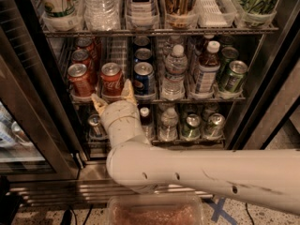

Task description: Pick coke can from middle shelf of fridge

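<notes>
closely, end effector (111,93) spread at coke can (111,77), blue can (144,78) beside

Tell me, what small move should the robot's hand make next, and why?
Probably ease the hand forward a little: its open fingers sit spread just below and in front of the coke can at the front of the middle shelf, not yet around it.
</notes>
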